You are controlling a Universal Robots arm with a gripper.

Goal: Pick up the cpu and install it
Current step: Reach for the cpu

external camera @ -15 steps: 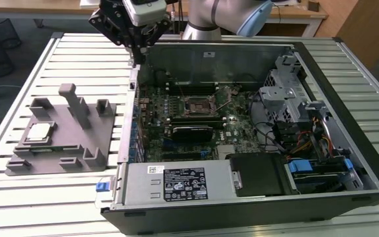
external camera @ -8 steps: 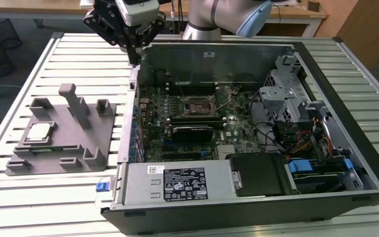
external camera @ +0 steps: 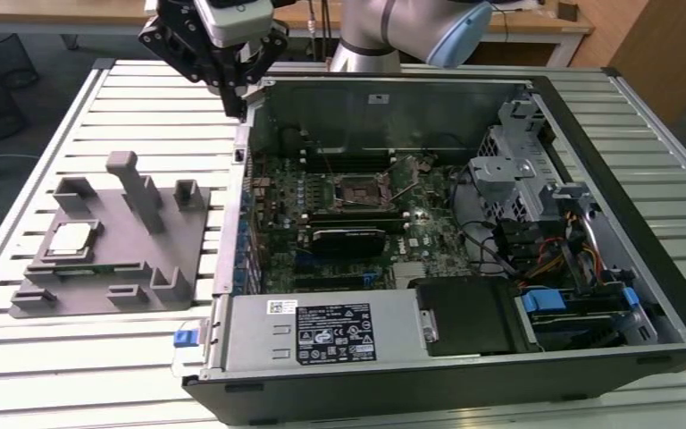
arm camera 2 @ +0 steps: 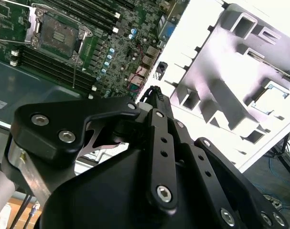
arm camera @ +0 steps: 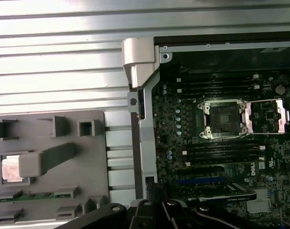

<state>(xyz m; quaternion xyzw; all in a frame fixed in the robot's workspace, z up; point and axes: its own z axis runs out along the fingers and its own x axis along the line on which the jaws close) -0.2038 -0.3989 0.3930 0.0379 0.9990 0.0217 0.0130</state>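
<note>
Exterior view: cpu (external camera: 71, 238) beside upright fixture post (external camera: 140, 201)

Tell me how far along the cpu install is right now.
Nothing looks done yet: the cpu lies in the grey holder beside the computer case, and the motherboard socket stands open and empty. Nothing is in hand; the gripper hangs shut above the case's rim. The whole pick and install is left.

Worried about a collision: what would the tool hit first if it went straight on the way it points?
The tool would likely meet the case wall first, at the motherboard edge; depth is unclear.
</note>
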